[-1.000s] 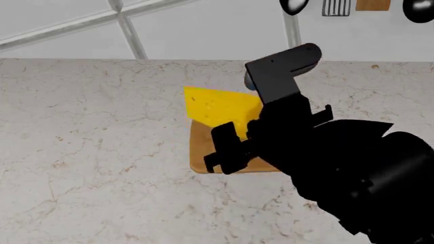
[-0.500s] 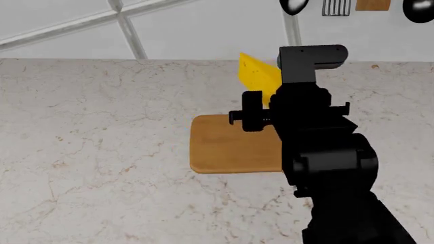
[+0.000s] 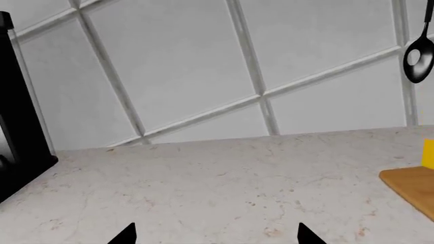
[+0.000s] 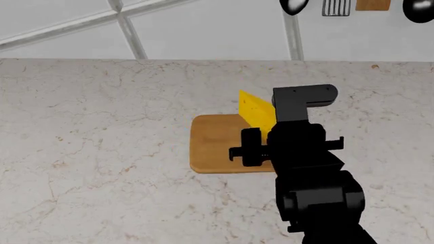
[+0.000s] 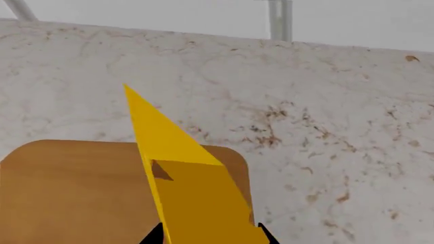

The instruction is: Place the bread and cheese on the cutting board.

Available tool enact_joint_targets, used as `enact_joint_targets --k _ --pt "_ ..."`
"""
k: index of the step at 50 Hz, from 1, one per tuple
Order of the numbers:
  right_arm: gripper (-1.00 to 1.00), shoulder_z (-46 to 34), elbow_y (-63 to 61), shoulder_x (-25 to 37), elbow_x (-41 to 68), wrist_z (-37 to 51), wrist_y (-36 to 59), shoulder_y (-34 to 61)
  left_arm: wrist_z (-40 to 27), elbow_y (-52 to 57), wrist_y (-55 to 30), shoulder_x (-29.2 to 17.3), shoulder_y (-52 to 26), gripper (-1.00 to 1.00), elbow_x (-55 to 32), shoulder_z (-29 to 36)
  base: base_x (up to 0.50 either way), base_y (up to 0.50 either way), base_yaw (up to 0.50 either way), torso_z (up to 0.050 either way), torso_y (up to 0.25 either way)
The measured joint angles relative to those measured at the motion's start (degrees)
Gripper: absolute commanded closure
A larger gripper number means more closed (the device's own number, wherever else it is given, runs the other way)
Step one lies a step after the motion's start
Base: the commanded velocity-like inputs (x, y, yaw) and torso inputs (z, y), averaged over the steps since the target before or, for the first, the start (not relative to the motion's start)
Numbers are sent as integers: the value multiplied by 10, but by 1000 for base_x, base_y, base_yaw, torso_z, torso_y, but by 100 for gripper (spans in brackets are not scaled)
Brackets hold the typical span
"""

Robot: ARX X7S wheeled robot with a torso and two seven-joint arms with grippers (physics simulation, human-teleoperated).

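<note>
1. Cutting board [image 4: 217,145], the wooden square meant to receive both foods, lay flat on the marble countertop [image 4: 95,132], the largest surface in view; no food rested flat on it, so I judged neither placement finished.
2. A tiled wall [image 3: 203,66] rose behind the counter, with a black spoon [image 3: 417,53] and other utensils hanging on it, well apart from the work.
3. The right arm reached over the board's right side, which hid that part of it in the head view.
4. The cheese [image 5: 183,193], a bright yellow wedge, was held at its thick end with its thin tip pointing away from the wrist toward the wall. It stood on the board's far right corner, tilted on edge, probably because it was gripped by its flat faces.
5. The right gripper [image 5: 210,236] was closed onto the cheese, its fingertips just visible on either side of the wedge.
6. The left gripper [image 3: 215,236] hovered over bare counter well left of the board, fingers spread wide and empty, likely waiting clear of the other arm.
7. The bread appeared in no view.
</note>
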Motion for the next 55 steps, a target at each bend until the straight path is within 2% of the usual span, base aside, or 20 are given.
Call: enact_joint_targets --k 13,14,23,55 --pt "100 12 23 -9 -18 -6 -32 -3 0 -2 3 0 1 -100 3 4 1 0 0 0 0" --pt "-100 13 24 -9 -19 -6 -32 -3 0 -2 3 0 2 -100 3 4 11 0 3 0 0" --pt "-100 12 -16 3 -43 2 -7 -14 0 -3 5 -1 2 -100 3 6 0 0 0 0 0" --pt "-100 12 -329 87 10 91 143 -79 -6 0 3 -5 1 -100 -6 12 0 0 0 0 0"
